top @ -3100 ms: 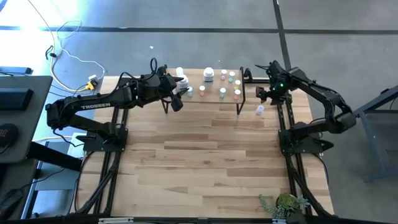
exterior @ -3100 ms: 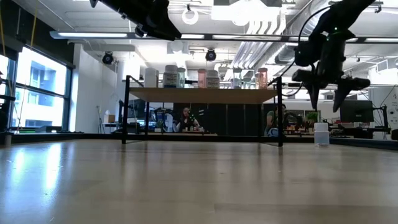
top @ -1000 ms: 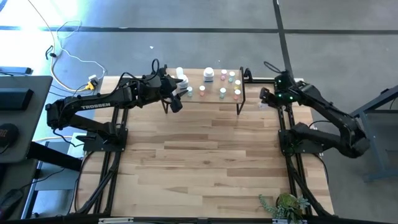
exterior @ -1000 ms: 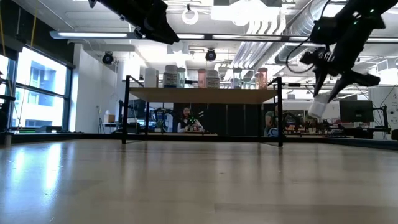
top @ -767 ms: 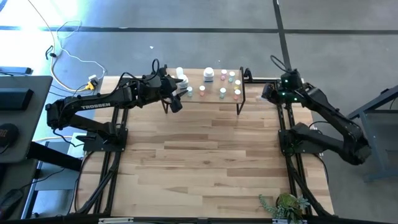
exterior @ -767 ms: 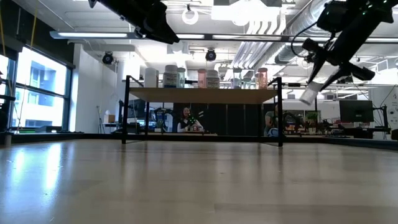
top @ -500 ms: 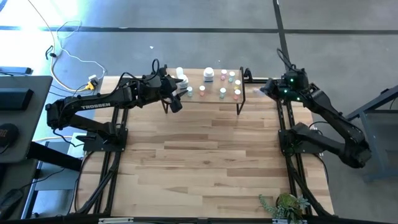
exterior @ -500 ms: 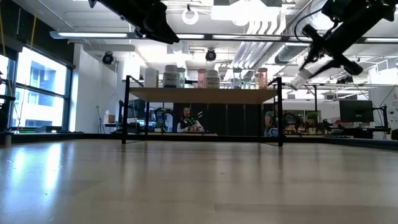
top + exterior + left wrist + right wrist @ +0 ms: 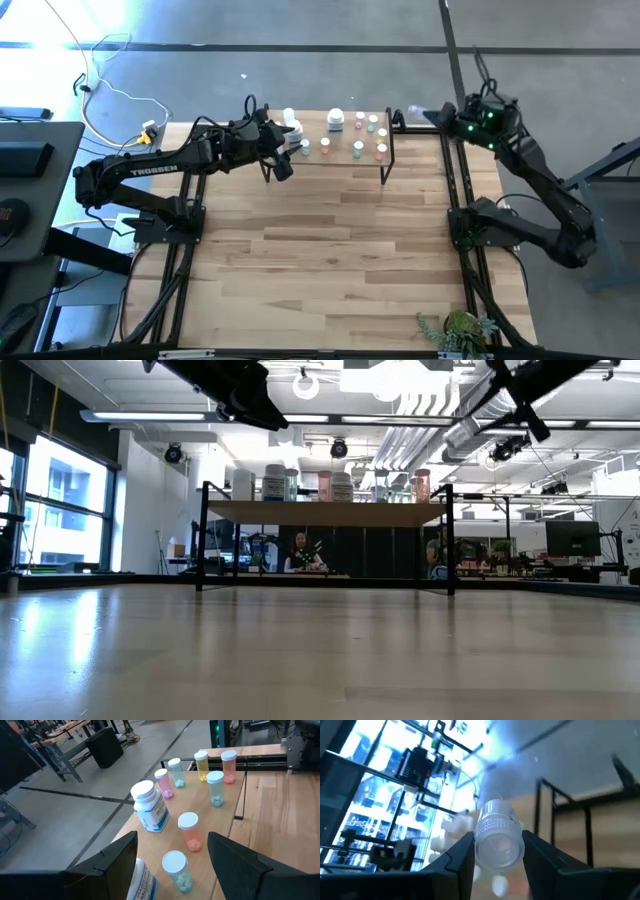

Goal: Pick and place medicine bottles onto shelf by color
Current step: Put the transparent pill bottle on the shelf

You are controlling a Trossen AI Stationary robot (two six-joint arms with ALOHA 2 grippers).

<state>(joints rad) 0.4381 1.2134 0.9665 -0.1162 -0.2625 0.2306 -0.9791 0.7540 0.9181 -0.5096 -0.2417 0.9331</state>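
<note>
Fingers of the right gripper [image 9: 497, 851] clamp a clear bottle [image 9: 499, 836] — beside the shelf [image 9: 345, 161] edge; left gripper [image 9: 170, 855] spread.

The right claw [image 9: 497, 851] grips a clear bottle [image 9: 499, 836] between its two dark fingers [image 9: 457, 855], one pressed to each side. The bottle's ribbed, pale cap faces the camera and fills the gap between them. Behind it, blurred, lies the light wood of the counter [image 9: 615, 820] with thin black metal legs of the shelf [image 9: 546, 792] rising above it. A few small pale bottles [image 9: 455, 826] show as soft blobs beside the held one. Beyond that, bright windows and dark room fittings blur together.
</note>
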